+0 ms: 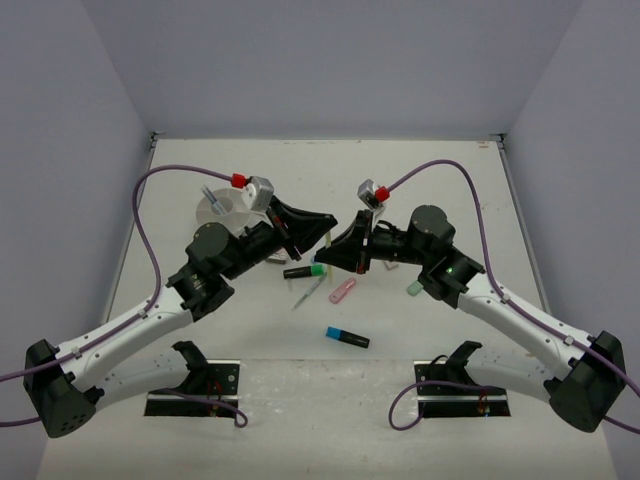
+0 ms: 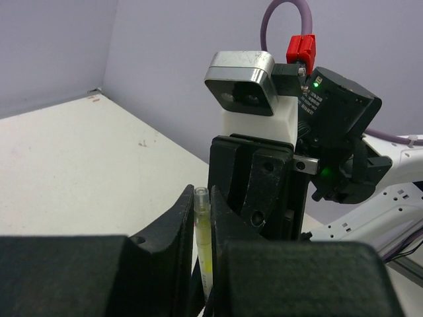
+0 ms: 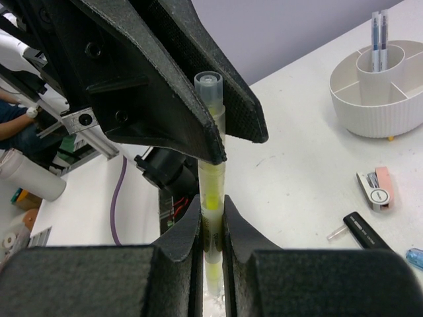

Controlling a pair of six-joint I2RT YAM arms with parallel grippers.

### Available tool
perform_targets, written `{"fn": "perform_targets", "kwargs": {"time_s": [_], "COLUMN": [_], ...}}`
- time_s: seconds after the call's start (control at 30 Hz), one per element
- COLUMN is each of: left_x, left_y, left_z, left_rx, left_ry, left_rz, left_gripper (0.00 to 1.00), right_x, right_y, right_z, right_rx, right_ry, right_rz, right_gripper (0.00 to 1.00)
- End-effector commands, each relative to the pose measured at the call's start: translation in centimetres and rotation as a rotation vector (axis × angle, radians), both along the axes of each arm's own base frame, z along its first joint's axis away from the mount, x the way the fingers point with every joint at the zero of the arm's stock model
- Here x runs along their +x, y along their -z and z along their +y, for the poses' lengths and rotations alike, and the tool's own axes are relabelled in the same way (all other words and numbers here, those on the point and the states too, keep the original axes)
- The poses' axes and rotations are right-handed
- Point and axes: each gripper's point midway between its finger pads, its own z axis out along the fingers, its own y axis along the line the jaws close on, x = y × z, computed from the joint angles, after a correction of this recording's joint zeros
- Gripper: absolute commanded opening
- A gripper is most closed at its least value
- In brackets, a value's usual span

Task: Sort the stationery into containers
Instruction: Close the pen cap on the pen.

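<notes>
Yellow pen [image 3: 211, 181], up in mid-air, is clamped low by the right gripper [image 3: 211, 221] and, it seems, near its cap by the left gripper [image 2: 201, 206]; if either pulls before the other frees it, it could snap or fall.

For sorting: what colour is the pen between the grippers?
The pen is yellow-green with a clear cap; best in right wrist view.
</notes>
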Motion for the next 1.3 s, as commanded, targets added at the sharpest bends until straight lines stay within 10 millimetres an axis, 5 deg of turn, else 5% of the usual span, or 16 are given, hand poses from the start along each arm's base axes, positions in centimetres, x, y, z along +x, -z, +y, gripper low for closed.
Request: {"fn": "perform_targets", "kwargs": {"time_s": [0.0, 0.23, 0.5, 0.6, 0.87, 1.03, 1.2, 1.27], "left_x": [-0.3, -0.9, -2.2, -2.7, -3.8, -2.2, 0.5, 0.9], "left_y": [-1.7, 1.4, 8.4, 9.4, 10.0, 9.4, 3.7, 1.4], "left_z": [-0.2, -1.2, -0.5, -0.4, -0.8, -0.2, 1.1, 1.3], "left_rx": [-0.01, 0.032, 0.054, 0.067, 0.087, 0.155, 0.192, 0.187], "left_ry": [0.015, 0.085, 0.108, 0.125, 0.19, 0.097, -0.06, -0.081], "left_rz": [-0.045, 0.03, 0.198, 0.223, 0.216, 0.208, 0.104, 0.063], "left_gripper": [0.03, 0.0, 0.0, 0.0, 0.0, 0.0, 0.02, 0.18], "right_x": [-0.2, 1.0, 4.2, 5.5, 7.0, 6.4, 3.8, 3.1], "right_y": [-2.1, -5.6, -14.3, -16.7, -15.4, -11.9, -8.0, -6.6], "right_z": [0.1, -0.2, -2.0, -2.1, -0.9, 0.1, 0.0, -0.2], "right_rx": [0.031, 0.073, 0.144, 0.151, 0.094, 0.062, 0.042, 0.033], "right_ry": [-0.018, 0.057, 0.214, 0.236, 0.203, 0.115, 0.004, -0.018], "right_rz": [-0.06, -0.122, -0.271, -0.316, -0.299, -0.256, -0.224, -0.201], "right_gripper": [0.0, 0.0, 0.0, 0.0, 0.0, 0.0, 0.0, 0.0]}}
